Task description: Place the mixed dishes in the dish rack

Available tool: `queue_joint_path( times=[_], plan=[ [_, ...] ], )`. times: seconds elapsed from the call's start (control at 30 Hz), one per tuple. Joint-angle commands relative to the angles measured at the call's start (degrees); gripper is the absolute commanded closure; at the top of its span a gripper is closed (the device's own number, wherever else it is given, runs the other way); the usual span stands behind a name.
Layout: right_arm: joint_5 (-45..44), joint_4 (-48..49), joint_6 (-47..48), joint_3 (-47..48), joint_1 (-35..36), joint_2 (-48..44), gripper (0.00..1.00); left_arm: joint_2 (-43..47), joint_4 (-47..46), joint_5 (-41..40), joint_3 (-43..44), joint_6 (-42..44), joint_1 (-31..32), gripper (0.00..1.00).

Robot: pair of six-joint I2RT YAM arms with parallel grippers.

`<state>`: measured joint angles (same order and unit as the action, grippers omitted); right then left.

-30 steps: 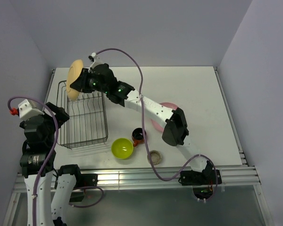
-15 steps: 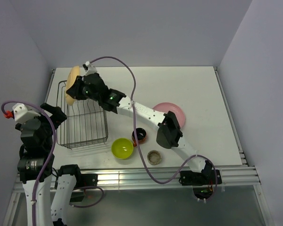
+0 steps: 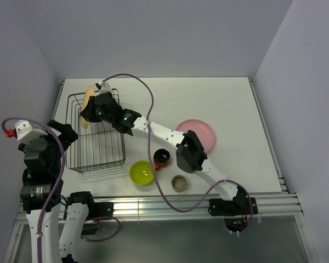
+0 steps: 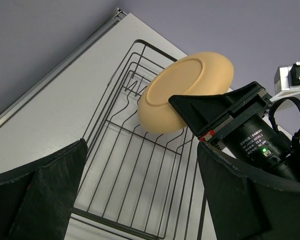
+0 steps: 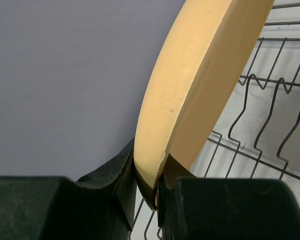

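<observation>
White worktop, upper left of the top view: the right pincer [image 5: 150, 186], pinching the yellow-orange plate [image 4: 185, 87] by its rim, has brought it down and turned it edge-on over the dish rack [image 3: 96, 143]. Slotting it in looks like the next step. The left pincer [image 4: 140, 200] waits spread.

You had a white table [image 3: 230, 98] boxed in by plain lavender-grey walls: a back wall [image 3: 170, 33], a left wall [image 3: 16, 66] and a right wall [image 3: 310, 82], each meeting the tabletop's edge. A slim metal rail [image 3: 267, 134] ran down your table's right side, ribbed aluminium bars [image 3: 170, 204] lined its near edge, and a dull grey surface [image 3: 170, 241] lay below them. Your light was soft and even, leaving only faint shadows on the tabletop.
</observation>
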<state>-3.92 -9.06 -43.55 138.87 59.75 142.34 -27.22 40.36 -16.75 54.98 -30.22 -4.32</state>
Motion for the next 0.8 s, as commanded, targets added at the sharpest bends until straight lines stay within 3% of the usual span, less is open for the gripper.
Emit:
queue_joint_path(
  times=[0.0,0.27,0.77],
  plan=[
    [-0.12,3.08,0.13,3.69,0.46,1.0,1.0,0.06,-1.77,1.11,1.53,0.6,-0.25,0.02],
    [-1.09,5.46,5.14,1.23,1.43,-1.72,1.0,-0.02,-2.74,2.16,0.65,0.51,-0.25,0.03],
    [3.4,-0.08,5.75,-1.84,0.11,-0.84,1.0,0.59,-2.48,4.27,0.3,-0.37,-0.25,0.03]
  ],
)
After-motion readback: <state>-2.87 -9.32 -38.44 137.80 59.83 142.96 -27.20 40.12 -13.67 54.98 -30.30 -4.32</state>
